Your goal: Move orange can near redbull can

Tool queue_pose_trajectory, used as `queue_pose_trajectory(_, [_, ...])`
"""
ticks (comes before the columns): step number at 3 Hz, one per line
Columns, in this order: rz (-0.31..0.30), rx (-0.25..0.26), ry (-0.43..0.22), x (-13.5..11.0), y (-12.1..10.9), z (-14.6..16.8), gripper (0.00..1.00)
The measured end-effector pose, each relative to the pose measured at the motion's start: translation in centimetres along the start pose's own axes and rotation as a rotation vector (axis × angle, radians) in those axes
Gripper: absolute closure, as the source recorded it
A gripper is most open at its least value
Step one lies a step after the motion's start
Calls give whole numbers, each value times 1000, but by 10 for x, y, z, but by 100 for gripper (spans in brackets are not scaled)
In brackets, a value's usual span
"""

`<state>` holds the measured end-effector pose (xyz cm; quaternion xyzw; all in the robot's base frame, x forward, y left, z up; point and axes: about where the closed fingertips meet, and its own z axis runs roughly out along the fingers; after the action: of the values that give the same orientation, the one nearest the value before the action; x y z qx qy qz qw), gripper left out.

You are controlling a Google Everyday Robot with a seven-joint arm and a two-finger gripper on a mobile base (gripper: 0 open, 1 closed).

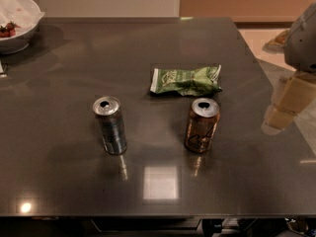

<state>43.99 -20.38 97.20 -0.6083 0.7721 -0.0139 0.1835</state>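
The orange can [201, 126] stands upright on the dark table [64, 73], right of centre, with an orange-brown body and silver top. The redbull can [110, 125] stands upright to its left, slim and silver-blue, about one can height away. My gripper [286, 105] is at the right edge of the view, beyond the table's right side, pale and blurred, well apart from both cans and holding nothing I can see.
A green snack bag [186, 80] lies just behind the orange can. A white bowl [16, 23] with some red food sits at the far left corner. The table's right edge runs close to the arm.
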Motion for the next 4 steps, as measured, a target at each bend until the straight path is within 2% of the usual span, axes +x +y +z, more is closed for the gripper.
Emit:
queue_pose_trajectory(2, [-20, -80, -123, -31, 10, 41, 0])
queue_pose_trajectory(3, [-40, -146, -163, -45, 20, 67, 0])
queue_pose_trajectory(4, [-59, -195, -194, -55, 30, 80, 0])
